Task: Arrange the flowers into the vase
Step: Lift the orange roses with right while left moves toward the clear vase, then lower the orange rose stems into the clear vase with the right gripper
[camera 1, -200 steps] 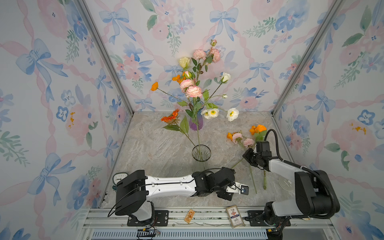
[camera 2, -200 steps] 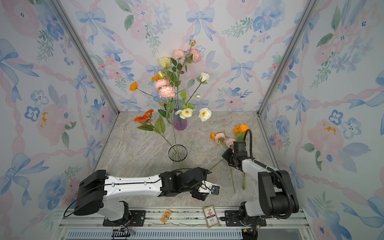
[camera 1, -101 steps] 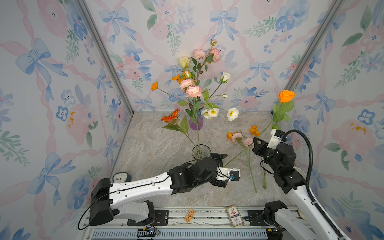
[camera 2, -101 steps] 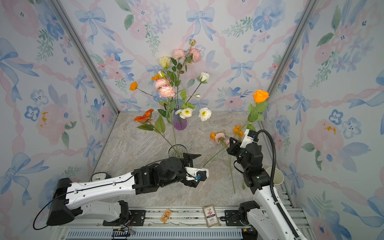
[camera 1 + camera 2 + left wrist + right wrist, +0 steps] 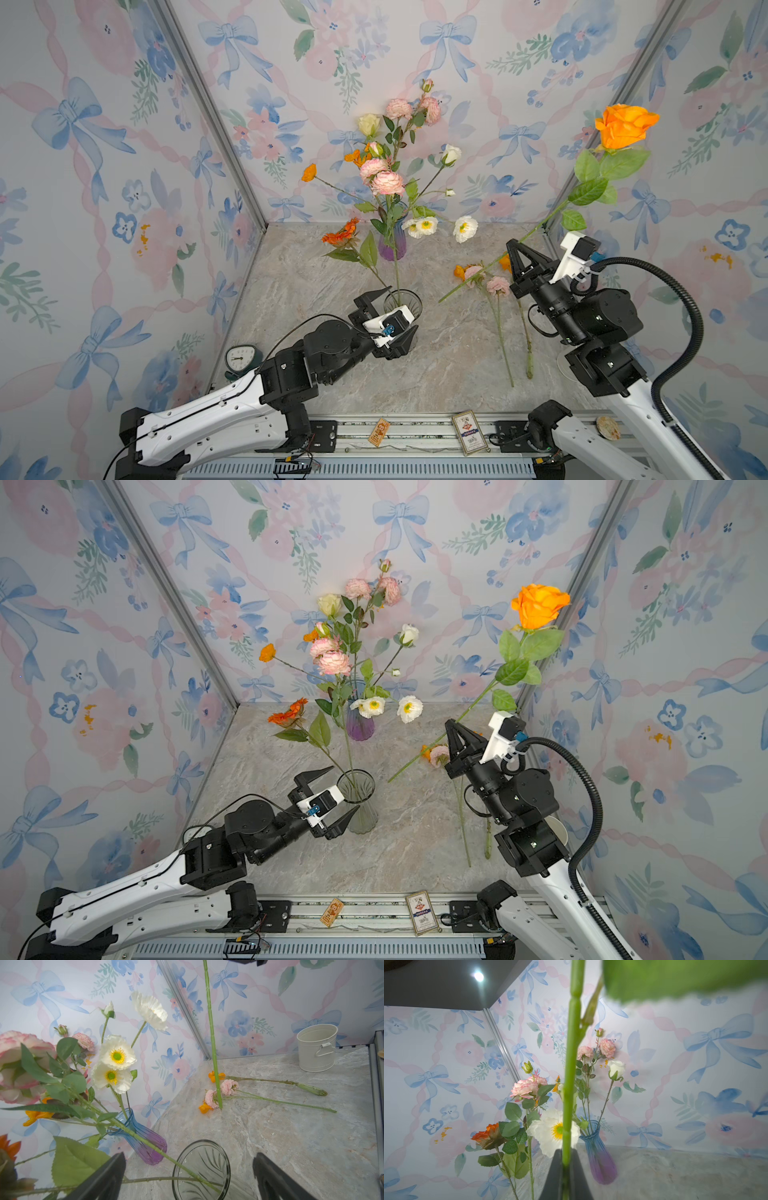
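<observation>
Right gripper (image 5: 513, 246) clamps the green stem of an orange rose (image 5: 625, 124), raised high to the right of the clear glass vase (image 5: 362, 816); left gripper (image 5: 333, 792) waits empty, jaws spread wide, just left of that vase, while loose flowers (image 5: 487, 283) lie on the tabletop to its right

Small clock (image 5: 240, 358) near L wall (image 5: 124, 249); cream bucket (image 5: 315, 1047) on marble top (image 5: 291, 1136); card (image 5: 469, 432) on front rail (image 5: 424, 427)

You have bare table (image 5: 451, 363) open between the clear vase (image 5: 365, 818) and the loose flowers (image 5: 498, 286) lying right of it. Behind that vase, leaning stems (image 5: 397, 274) crowd the air in front of the purple vase (image 5: 392, 247).
</observation>
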